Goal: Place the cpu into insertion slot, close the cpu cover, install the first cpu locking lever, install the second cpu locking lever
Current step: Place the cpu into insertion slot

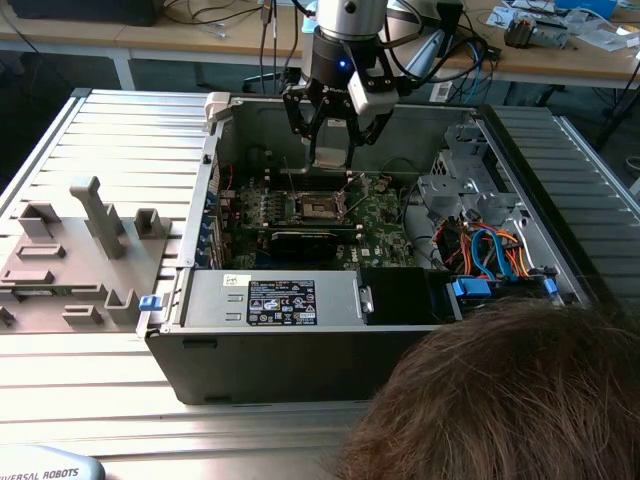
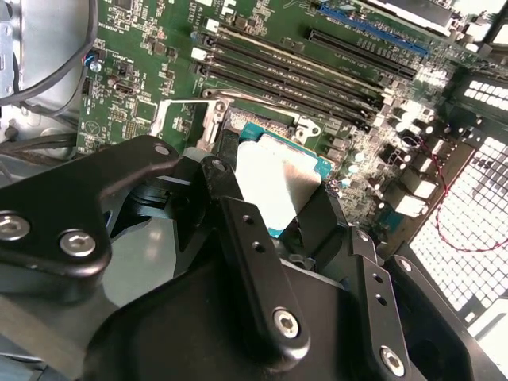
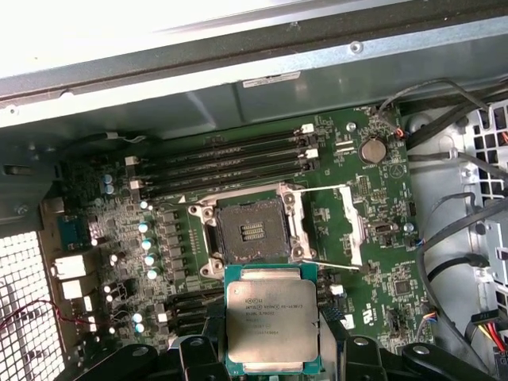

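Observation:
My gripper [image 1: 330,150] hangs inside the open computer case, a little above the green motherboard. It is shut on the cpu [image 3: 272,325], a flat square chip with a dull silver top, held level by its edges between black fingers [image 2: 238,230]. In both wrist views the insertion slot [image 3: 252,232] lies bare and dark just beyond the chip, apart from it; the slot [image 2: 238,119] shows partly behind the chip's edge. The cpu cover [image 3: 353,230], a thin silver frame, stands swung open at one side of the socket.
Memory slots [image 3: 230,159] run along one side of the socket and more memory slots along the other. Cables and a drive cage [image 1: 480,240] crowd the exterior view's right. A grey fixture [image 1: 80,240] lies outside the case. A person's head [image 1: 500,400] is in the foreground.

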`<state>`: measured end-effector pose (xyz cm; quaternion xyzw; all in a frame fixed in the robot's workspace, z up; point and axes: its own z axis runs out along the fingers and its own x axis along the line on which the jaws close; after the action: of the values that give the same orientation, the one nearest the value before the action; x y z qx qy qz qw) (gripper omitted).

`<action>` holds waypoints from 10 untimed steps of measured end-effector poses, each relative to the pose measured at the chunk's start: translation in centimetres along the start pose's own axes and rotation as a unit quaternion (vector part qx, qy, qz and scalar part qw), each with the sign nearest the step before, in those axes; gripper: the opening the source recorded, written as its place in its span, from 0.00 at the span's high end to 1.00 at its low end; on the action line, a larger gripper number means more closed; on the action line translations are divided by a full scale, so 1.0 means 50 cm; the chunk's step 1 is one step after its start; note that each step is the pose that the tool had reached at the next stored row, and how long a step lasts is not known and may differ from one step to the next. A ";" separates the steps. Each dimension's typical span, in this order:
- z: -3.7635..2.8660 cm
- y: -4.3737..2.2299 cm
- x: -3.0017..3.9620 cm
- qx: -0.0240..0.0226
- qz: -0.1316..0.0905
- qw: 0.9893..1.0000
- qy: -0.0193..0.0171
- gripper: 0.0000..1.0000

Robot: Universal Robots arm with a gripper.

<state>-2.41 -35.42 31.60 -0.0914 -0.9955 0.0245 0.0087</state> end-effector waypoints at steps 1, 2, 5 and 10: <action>0.000 0.000 0.000 0.001 0.001 1.000 0.000 0.45; 0.000 0.000 0.000 0.001 0.001 1.000 0.000 0.45; 0.000 0.000 0.000 0.002 0.002 1.000 0.000 0.45; 0.000 0.000 0.000 0.004 0.004 1.000 -0.001 0.45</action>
<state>-2.41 -35.41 31.59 -0.0956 -0.9950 0.0290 0.0084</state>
